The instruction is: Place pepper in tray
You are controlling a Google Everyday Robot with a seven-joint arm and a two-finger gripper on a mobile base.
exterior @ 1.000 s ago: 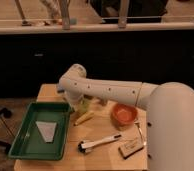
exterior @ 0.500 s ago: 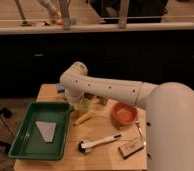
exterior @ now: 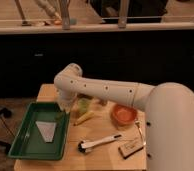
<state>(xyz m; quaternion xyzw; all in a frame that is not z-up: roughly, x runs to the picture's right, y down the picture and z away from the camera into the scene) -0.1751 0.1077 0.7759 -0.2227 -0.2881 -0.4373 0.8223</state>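
Gripper (exterior: 63,106) low over the green tray's (exterior: 25,150) right rim, jaws' state impossible to tell, small dark pepper (exterior: 59,115) just beneath it at the tray edge, orange bowl (exterior: 123,114) well right on the bench (exterior: 97,160)

My arm (exterior: 110,91) wears a smooth white plastic shell with a soft sheen, and my gripper (exterior: 65,105) at its end, low over the tray's far-right rim, looks the same pale plastic. The tray (exterior: 25,145) is green plastic, smooth and faintly glossy, with a matt grey sheet (exterior: 46,130) like paper inside. The table (exterior: 97,161) is light matt wood, and the orange bowl (exterior: 124,114) looks like smooth plastic.
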